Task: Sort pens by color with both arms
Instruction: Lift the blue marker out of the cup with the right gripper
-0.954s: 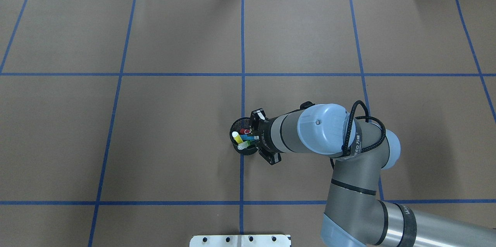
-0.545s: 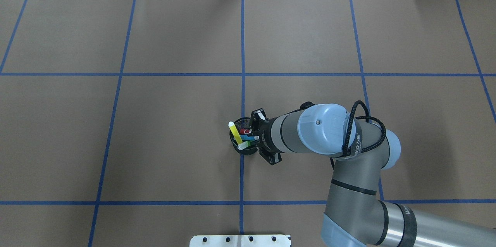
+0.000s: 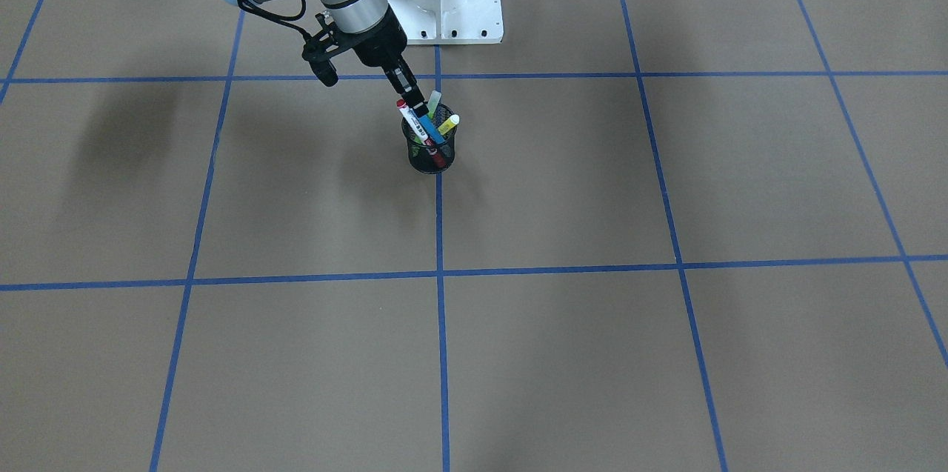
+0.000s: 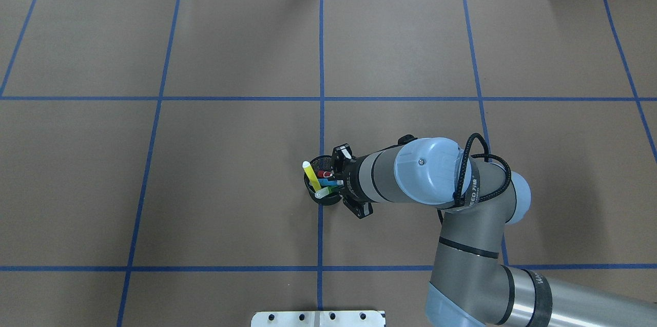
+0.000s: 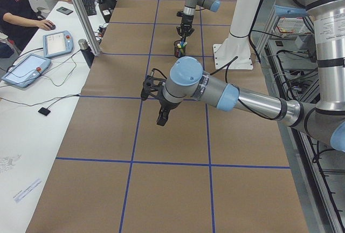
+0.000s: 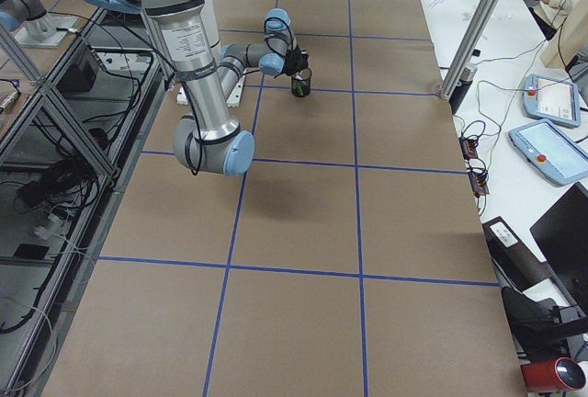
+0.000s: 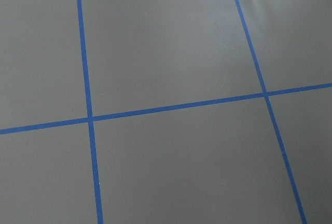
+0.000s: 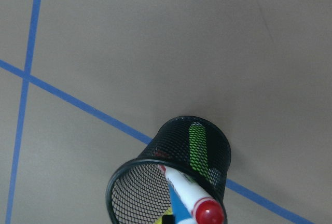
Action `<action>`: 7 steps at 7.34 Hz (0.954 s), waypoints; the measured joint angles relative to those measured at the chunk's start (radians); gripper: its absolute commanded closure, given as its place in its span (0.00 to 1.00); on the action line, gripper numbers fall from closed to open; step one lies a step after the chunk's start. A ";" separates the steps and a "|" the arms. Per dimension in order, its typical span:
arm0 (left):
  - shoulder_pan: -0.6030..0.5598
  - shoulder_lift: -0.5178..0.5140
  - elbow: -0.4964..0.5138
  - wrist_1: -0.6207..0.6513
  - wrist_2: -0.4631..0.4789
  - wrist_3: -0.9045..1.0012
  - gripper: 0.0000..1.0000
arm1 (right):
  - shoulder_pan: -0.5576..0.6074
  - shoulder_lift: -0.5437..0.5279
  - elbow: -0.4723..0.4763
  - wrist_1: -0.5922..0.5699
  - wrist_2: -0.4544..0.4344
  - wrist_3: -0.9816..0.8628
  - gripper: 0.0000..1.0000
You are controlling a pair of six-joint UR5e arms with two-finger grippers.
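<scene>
**Item: pens, four, unsorted.** All stand in a black mesh cup [image 3: 429,158] on the brown worktop [image 3: 592,198]. The cup sits on the centre tape line [image 3: 441,235], near the robot's base.
- Blue pen [image 3: 427,128]: leaning, upper end towards the right arm.
- Red-capped pen [image 3: 404,109]: white body, just beside the blue one.
- Lime green pen [image 3: 433,98]: on the cup's far side as seen from the front.
- Yellow pen [image 3: 448,124]: tilted out over the rim.

**Item: right gripper [image 3: 415,107].** Angled down into the cup mouth. Its fingers look drawn close together at the blue pen's upper end. Whether they actually clamp it cannot be told.

**Item: left gripper [image 5: 161,118].** Hangs over bare worktop, well apart from the cup. Fingers wide open.

**Handling note (judgement).** The step in hand is probably taking the blue pen.
- The grip should be firm and high on the barrel.
- The pull should run along the pen's own lean, so the red-capped neighbour is not dragged out.
- The light cup could tip or lift, so a slow withdrawal is advisable.
</scene>
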 measured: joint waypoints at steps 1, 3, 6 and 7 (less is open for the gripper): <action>0.001 0.000 0.001 0.000 0.000 0.000 0.00 | 0.002 -0.001 0.013 -0.003 0.003 0.001 0.90; 0.001 0.000 0.001 0.000 0.000 0.000 0.00 | 0.012 -0.013 0.059 -0.016 0.014 0.002 0.90; 0.002 0.000 0.002 0.000 0.000 -0.002 0.00 | 0.078 -0.024 0.154 -0.116 0.093 0.002 0.90; 0.003 0.000 0.003 0.000 0.000 -0.006 0.00 | 0.111 -0.024 0.183 -0.141 0.127 0.002 0.90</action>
